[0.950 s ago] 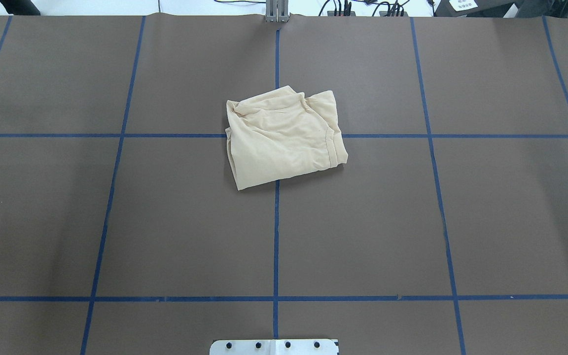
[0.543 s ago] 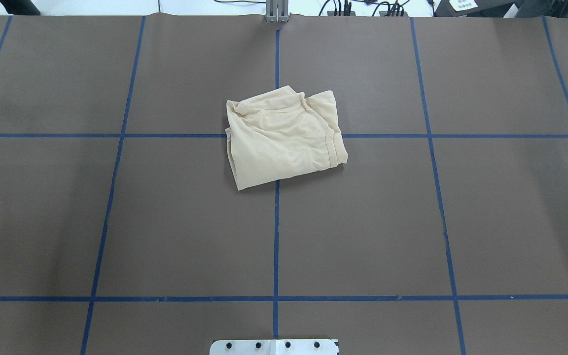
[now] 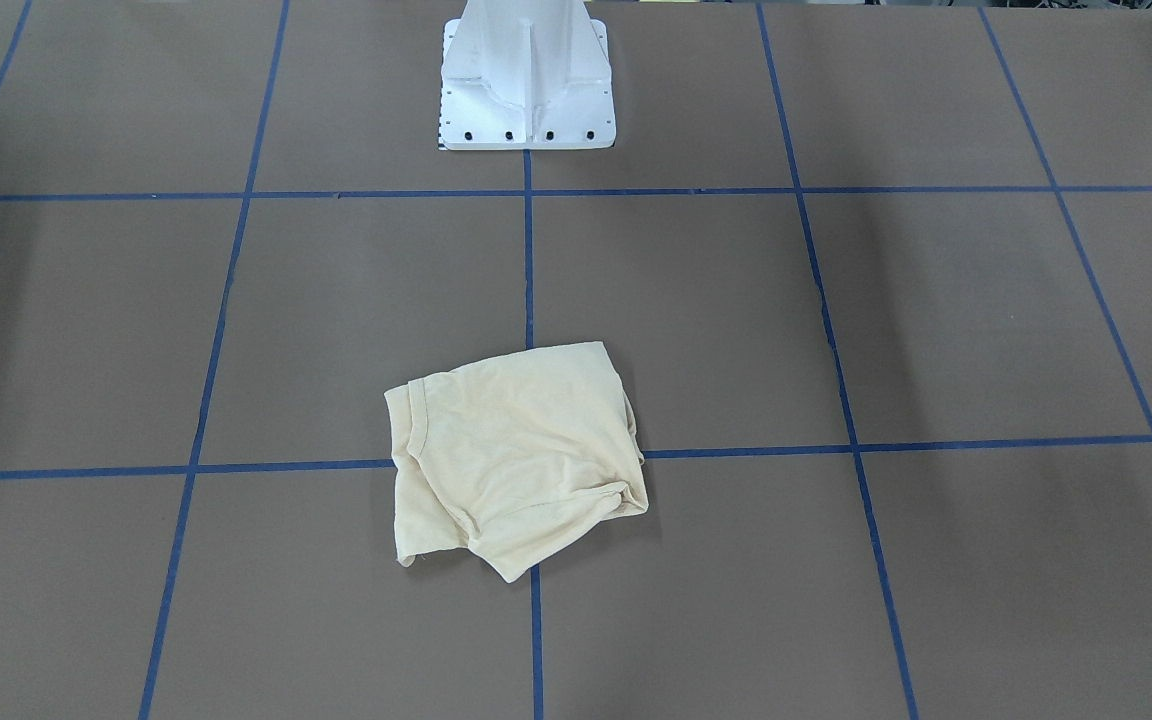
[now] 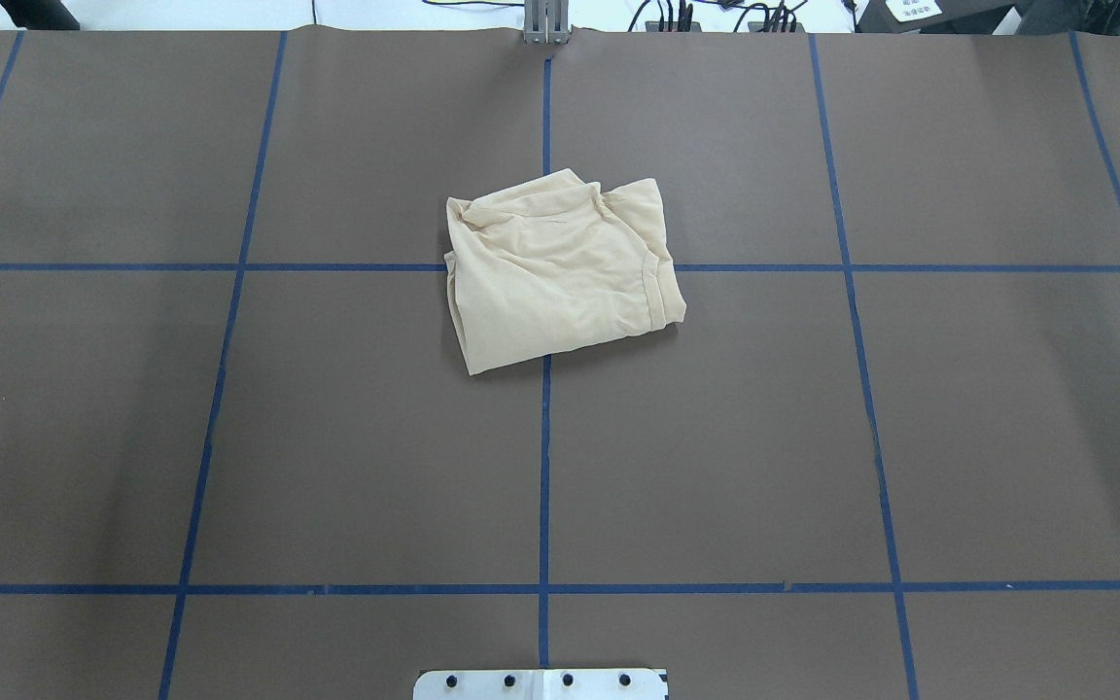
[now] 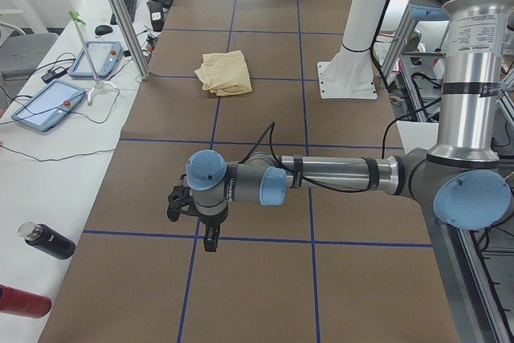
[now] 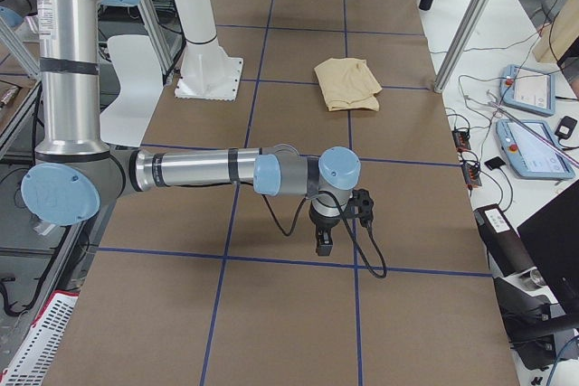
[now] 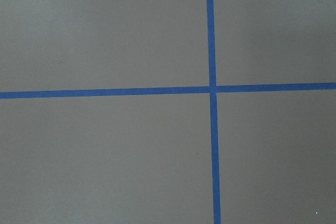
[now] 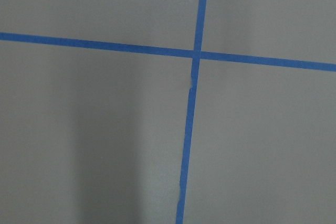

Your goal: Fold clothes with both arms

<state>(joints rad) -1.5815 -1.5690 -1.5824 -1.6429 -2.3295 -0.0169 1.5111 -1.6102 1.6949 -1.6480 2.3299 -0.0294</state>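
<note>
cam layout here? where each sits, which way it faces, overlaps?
Front-facing: across the table, facing the robot; shirt, white pedestal; no arms.
Overhead: behind the robot, looking forward-down; shirt, pedestal plate; no arms.
Exterior left: robot's-left table end; left arm near, shirt beyond.
Exterior right: opposite end; right arm near, shirt beyond.
Left wrist: down onto a tape crossing; no robot parts.
Right wrist: same, another crossing.
Shared: all exterior views show the shirt.

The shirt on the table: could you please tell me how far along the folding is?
Done: the shirt lies as a compact, slightly rumpled bundle across a crossing of blue tape. In hand: nothing; the left gripper and right gripper hang over the table, far from it. Left: perhaps tidying the bunched far edge.
</note>
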